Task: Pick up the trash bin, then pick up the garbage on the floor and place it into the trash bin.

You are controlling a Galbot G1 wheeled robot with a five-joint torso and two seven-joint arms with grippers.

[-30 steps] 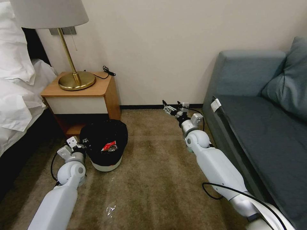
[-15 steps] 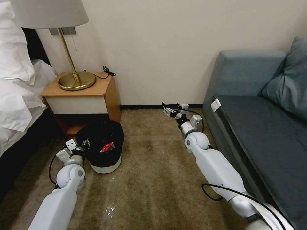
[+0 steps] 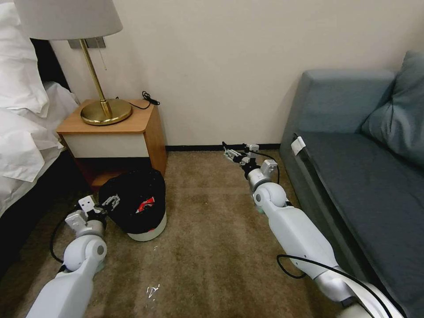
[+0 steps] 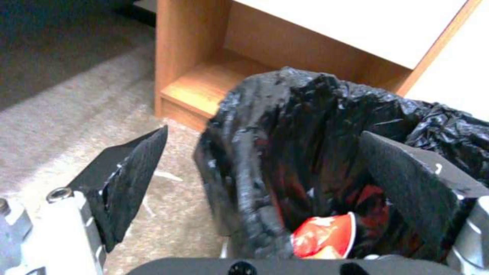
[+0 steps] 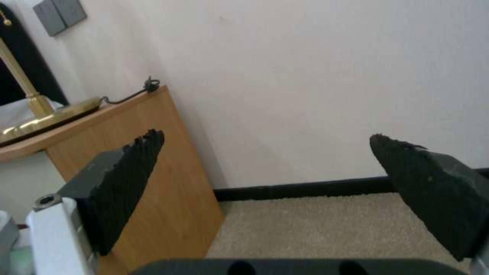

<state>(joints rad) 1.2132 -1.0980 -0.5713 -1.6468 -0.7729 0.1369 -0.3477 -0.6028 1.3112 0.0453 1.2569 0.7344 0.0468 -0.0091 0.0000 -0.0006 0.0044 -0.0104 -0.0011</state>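
One white trash bin [image 3: 145,229], crinkled black liner, red-white packet [image 4: 323,235] inside; both claws agape, empty.

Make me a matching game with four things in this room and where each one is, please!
Things:
1. lamp
2. trash bin
3. red-and-white packet
4. cushion

Places:
A. on the blue sofa
B. on the carpet, in front of the nightstand
C. on top of the nightstand
D. inside the black bag

Pairs: 1-C, 2-B, 3-D, 4-A
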